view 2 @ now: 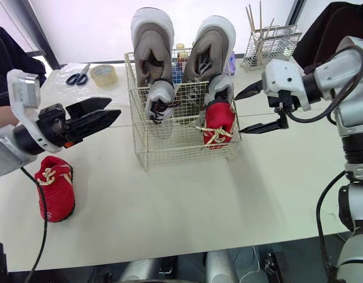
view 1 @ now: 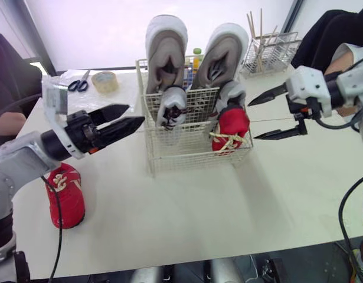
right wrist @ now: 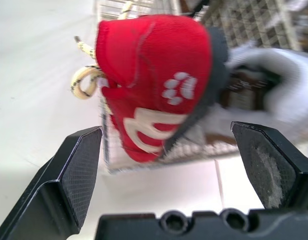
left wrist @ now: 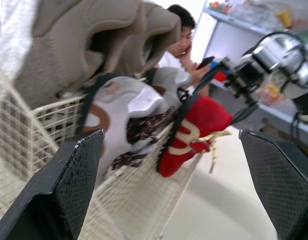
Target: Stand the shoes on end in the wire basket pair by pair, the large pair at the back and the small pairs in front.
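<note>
Five shoes stand on end in the wire basket at the middle of the table. The large grey pair fills the 12 o'clock side, where its height partly hides the bottles behind it. A small white pair stands in front of it, and one red shoe leans on the wire at the 5 o'clock corner, which props it up. Its mate, the second red shoe, lies on the table at 8 o'clock from the basket, so from where I stand the red pair looks like the last job. The right gripper hangs just off the basket at 3 o'clock, level with the red shoe, fingers spread wide and holding nothing; I'd guess it is placed to steady that shoe. The left gripper points at the basket from 9 o'clock, fingers parted and empty, and would need to come down toward the loose shoe. Scissors and a tape roll sit at 10 o'clock, clear of the work.
</note>
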